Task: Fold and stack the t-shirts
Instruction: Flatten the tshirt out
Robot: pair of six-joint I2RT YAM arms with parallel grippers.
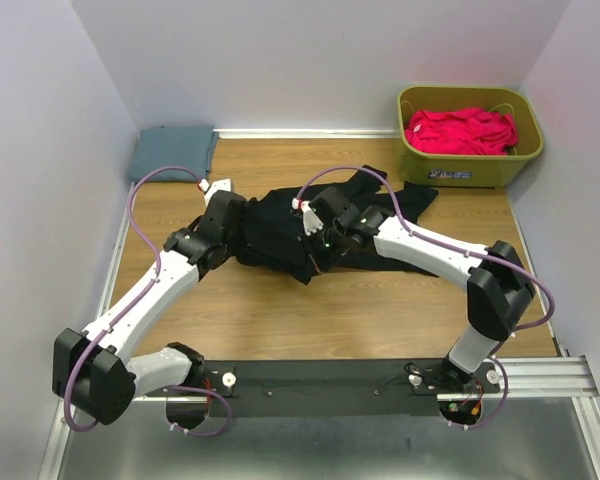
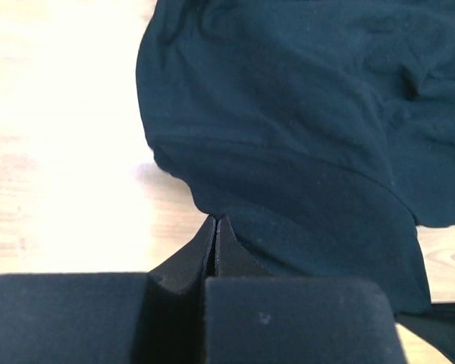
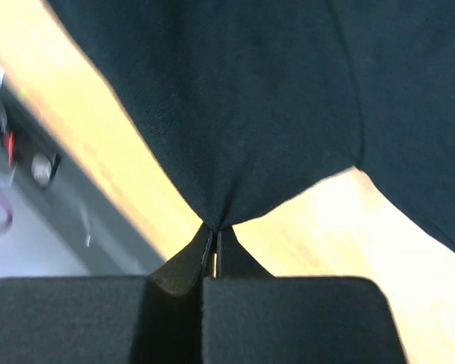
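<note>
Grip at two spots on one black t-shirt [image 1: 270, 240], crumpled in the middle of the surface [image 1: 380, 320], long axis roughly from 8 to 2 o'clock in the top view. Left pincer [image 2: 215, 221] closed tight on the hem at the shirt's 9 o'clock end, cloth spreading away from its tips toward 12 and 1 o'clock. Right pincer [image 3: 214, 227] likewise clamped on a pinch of edge nearer the middle, fabric fanning toward 12 o'clock. Neither arm nearer, both attached; probably next, drawing apart along that axis to spread it flat. Counted: one black shirt out, one folded blue-grey cloth [image 1: 173, 150] at 11 o'clock, one green bin [image 1: 510, 165] at 1 o'clock holding red garments [image 1: 460, 130], number impossible to tell.
</note>
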